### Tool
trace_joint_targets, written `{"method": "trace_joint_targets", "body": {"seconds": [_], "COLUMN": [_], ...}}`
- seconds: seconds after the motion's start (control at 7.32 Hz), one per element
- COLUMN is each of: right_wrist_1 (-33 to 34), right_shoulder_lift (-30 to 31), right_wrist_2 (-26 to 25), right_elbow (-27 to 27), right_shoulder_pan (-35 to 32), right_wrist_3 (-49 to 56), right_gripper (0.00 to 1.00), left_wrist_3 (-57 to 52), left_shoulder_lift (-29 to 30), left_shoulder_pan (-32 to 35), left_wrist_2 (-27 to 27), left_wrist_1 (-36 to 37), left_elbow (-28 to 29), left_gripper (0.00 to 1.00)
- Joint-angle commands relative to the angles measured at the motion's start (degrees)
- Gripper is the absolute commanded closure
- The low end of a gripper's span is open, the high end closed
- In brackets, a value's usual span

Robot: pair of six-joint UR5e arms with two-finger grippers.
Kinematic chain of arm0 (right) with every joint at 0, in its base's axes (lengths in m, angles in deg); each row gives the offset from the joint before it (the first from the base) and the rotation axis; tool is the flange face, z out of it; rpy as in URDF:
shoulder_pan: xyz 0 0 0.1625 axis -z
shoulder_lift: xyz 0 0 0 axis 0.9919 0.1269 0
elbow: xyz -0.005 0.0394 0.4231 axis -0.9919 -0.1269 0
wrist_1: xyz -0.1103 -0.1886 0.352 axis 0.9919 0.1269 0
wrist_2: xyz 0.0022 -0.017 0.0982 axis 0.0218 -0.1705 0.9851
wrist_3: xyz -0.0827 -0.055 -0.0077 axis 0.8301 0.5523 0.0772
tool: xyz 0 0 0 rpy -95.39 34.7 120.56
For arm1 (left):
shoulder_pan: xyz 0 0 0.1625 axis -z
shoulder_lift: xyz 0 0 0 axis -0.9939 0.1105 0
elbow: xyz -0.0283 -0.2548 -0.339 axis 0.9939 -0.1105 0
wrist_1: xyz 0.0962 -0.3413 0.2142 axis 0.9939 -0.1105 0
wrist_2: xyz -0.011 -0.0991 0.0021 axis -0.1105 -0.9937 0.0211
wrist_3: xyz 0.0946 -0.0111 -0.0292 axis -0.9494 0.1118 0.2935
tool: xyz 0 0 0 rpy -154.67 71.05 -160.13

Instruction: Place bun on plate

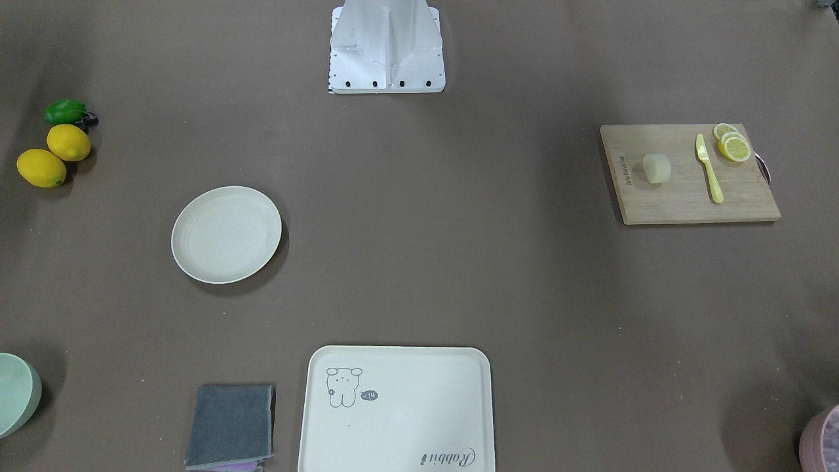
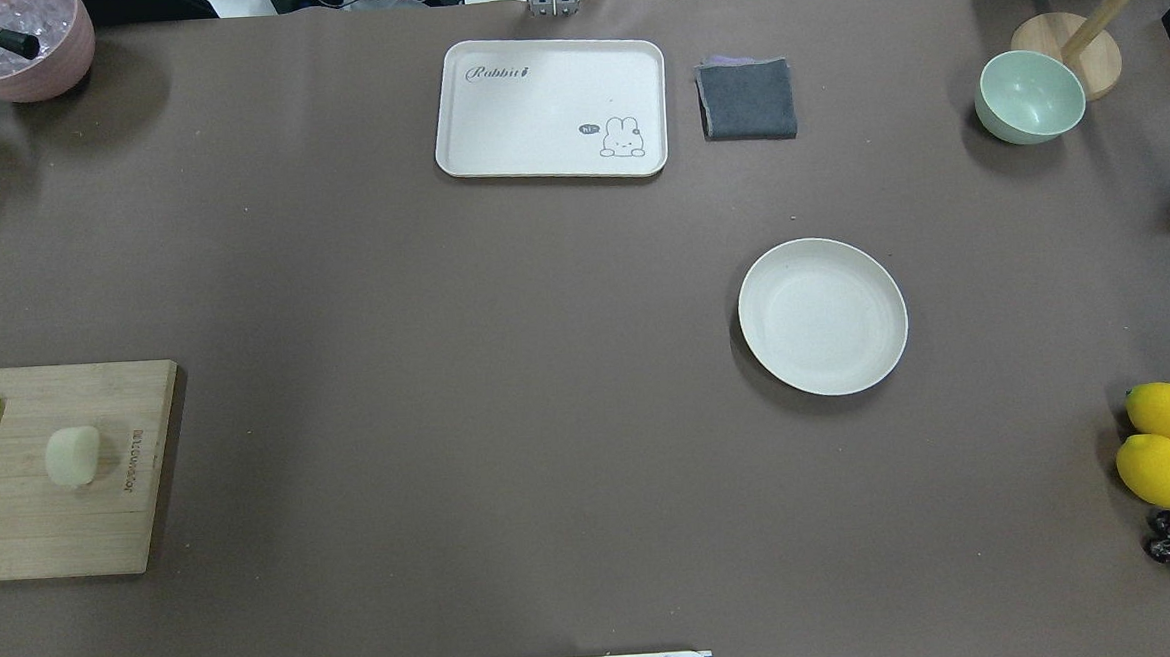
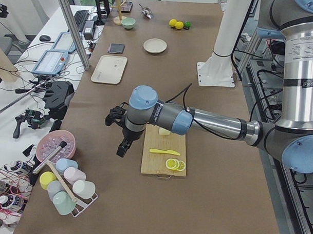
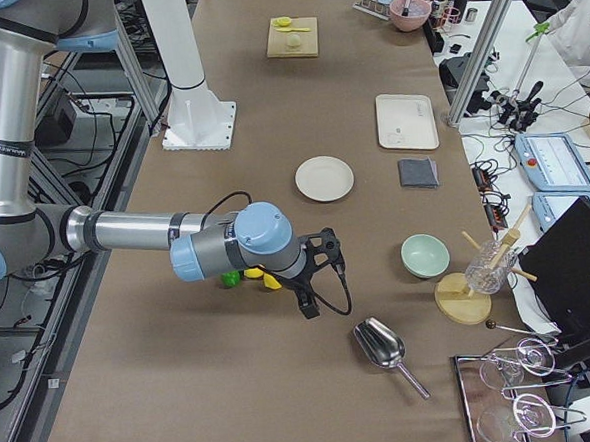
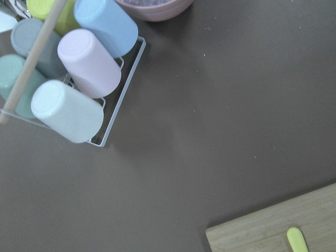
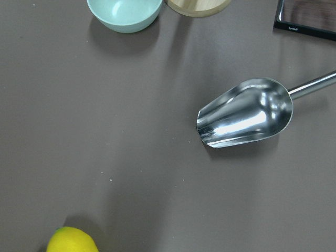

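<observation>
Brown table (image 1: 459,262), bun (image 1: 656,168) on cutting board (image 1: 682,204), left jaws near, open or shut unclear

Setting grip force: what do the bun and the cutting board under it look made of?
Bun: smooth, matte, pale cream, no sheen; perhaps foam or soft plastic, hard to tell. Cutting board: wood or bamboo, shown by tan grain lines, unglossed.

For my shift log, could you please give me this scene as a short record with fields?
bun: on the board, beside the knife, untouched
plate: empty, far from the bun
left hand: beside the board; open or shut unclear
right hand: near the lemons; open or shut unclear
</observation>
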Motion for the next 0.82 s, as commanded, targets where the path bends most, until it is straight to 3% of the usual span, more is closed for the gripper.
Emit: {"method": "trace_joint_targets", "body": {"seconds": [0.0, 0.27, 0.68], "right_wrist_1": [0.02, 0.02, -0.76], "right_shoulder_lift": [-1.09, -2.58, -8.90], "right_wrist_2": [2.79, 0.08, -8.95], "right_elbow": [2.45, 6.75, 8.53], "right_shoulder_pan": [1.46, 9.17, 24.35], "right_wrist_3": [-10.64, -25.14, -47.20], "right_gripper": [0.00, 0.00, 0.00], "left_wrist_3": [-0.05, -0.05, -0.13], "left_shoulder_lift": [0.74, 0.48, 0.47], "left_shoulder_pan": [0.06, 0.06, -0.38], "left_wrist_2": [-5.76, -11.64, -13.25], "left_wrist_1": [-0.46, -0.72, -0.90], "left_elbow": [0.92, -0.39, -0.57], "left_gripper": [0.03, 0.02, 0.02]}}
